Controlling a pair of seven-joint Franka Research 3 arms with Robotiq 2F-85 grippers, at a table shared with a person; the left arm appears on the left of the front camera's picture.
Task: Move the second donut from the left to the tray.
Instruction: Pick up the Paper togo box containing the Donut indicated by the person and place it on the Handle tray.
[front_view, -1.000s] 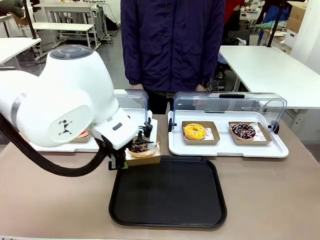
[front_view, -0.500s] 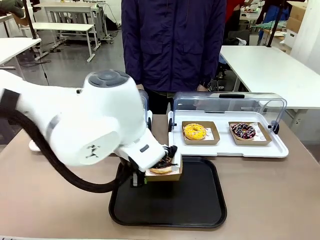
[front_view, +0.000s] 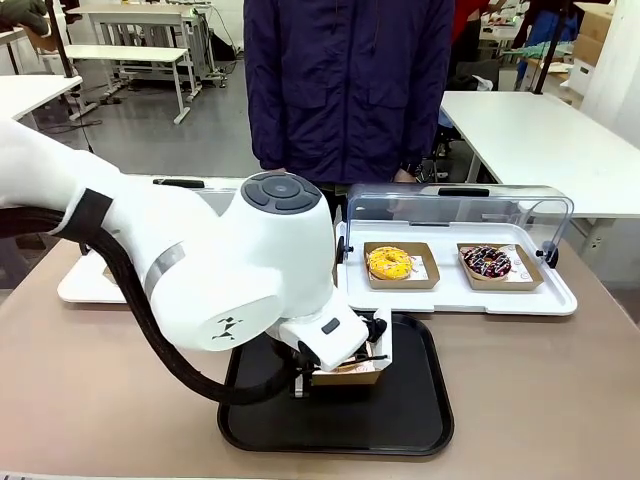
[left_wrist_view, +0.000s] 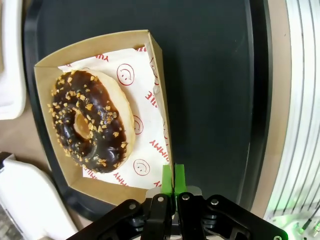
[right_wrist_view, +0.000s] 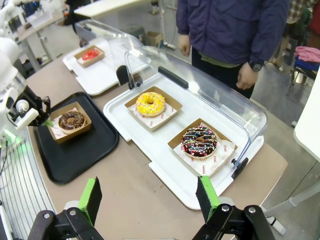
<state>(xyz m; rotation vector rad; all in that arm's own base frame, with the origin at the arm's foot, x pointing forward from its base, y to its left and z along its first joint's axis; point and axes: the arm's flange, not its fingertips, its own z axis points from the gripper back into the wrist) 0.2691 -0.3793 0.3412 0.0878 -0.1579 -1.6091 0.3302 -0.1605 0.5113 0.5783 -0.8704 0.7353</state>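
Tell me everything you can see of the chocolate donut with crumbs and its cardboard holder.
The chocolate donut is a ring with dark glaze and small yellowish crumbs on a pale dough base. It lies flat on white paper printed with red smileys inside a shallow brown cardboard holder. The holder is over the black tray, toward its far side; whether it rests on it cannot be told. The left gripper has its jaws shut on one holder wall, green pads pinching the edge. Nothing touches the donut itself.
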